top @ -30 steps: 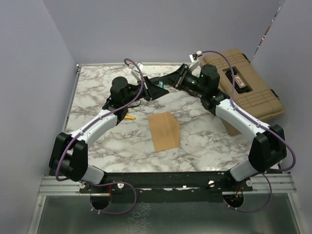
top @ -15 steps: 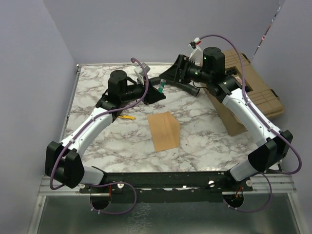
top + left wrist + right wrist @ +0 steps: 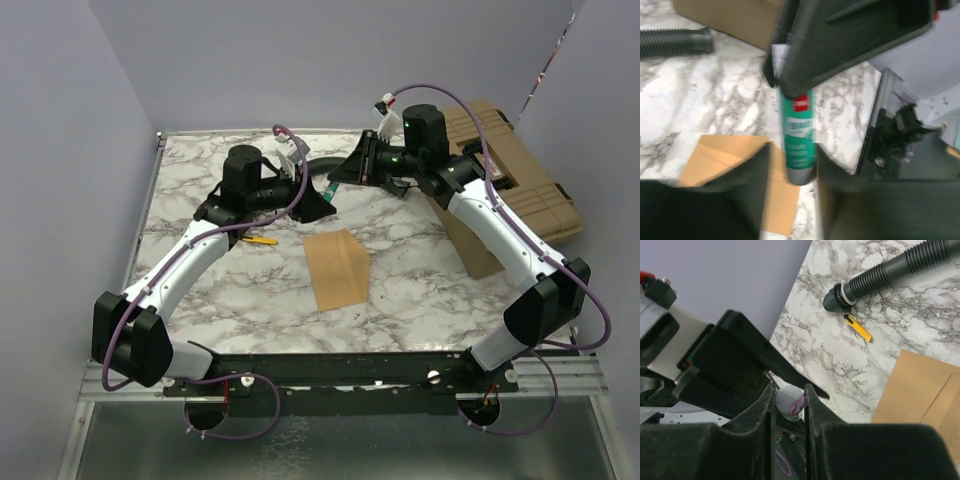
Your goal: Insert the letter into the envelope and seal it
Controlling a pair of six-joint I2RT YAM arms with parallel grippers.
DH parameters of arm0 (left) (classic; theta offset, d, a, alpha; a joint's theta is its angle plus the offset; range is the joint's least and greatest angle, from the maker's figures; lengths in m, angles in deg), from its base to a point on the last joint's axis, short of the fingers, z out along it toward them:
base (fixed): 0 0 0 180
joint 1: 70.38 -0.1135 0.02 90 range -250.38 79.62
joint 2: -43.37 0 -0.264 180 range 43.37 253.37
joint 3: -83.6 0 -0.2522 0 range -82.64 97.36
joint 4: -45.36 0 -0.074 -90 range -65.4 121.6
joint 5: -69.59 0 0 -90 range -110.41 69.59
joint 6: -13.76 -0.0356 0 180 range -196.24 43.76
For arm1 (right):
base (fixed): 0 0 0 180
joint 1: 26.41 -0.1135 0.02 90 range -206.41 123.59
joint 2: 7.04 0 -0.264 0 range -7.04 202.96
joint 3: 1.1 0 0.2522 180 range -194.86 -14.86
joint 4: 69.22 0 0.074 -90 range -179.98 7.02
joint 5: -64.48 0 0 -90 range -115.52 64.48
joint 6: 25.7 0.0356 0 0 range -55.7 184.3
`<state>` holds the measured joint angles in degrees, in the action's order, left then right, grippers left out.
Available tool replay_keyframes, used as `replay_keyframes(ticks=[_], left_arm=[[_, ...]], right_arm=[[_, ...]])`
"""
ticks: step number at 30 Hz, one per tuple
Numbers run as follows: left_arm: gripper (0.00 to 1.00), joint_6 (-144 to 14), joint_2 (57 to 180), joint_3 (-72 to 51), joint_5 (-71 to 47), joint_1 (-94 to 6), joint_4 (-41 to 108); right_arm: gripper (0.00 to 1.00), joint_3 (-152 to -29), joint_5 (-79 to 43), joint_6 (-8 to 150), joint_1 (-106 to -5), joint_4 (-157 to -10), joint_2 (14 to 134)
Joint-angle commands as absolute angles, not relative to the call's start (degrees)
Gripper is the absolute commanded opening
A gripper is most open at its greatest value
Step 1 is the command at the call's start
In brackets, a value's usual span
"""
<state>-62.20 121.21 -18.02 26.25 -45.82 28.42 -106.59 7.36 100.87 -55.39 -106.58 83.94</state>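
Note:
The envelope (image 3: 337,268), kraft brown with a folded flap, lies flat at mid table; it also shows in the left wrist view (image 3: 725,160) and the right wrist view (image 3: 920,385). I cannot make out the letter as a separate sheet. A green glue stick (image 3: 331,182) hangs in the air between both grippers above the table's back middle. My left gripper (image 3: 322,197) is opening round its grey lower end (image 3: 799,170). My right gripper (image 3: 342,174) is shut on its white capped top (image 3: 789,402).
A tan case (image 3: 510,175) stands at the back right, with a brown block (image 3: 475,250) beside it under the right arm. A black ribbed hose (image 3: 890,272) lies at the back. A yellow cutter (image 3: 262,240) lies left of the envelope.
The right wrist has turned; the left arm has stretched further forward. Both grippers stay together at the glue stick. The envelope has not moved.

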Motion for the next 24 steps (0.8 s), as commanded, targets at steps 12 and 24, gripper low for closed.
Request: replay_keyframes(ticks=[12,24], left_arm=[[0.54,-59.6,123.9,-15.5,23.7,-47.7,26.2],[0.00,-62.3,122.5,-18.6,19.6,-47.2,26.8]], right_arm=[[0.00,-100.7,12.1,105.8,-55.5,-99.2,82.7],[0.00,-100.7,11.0,106.9,-53.7,-99.8,83.2]])
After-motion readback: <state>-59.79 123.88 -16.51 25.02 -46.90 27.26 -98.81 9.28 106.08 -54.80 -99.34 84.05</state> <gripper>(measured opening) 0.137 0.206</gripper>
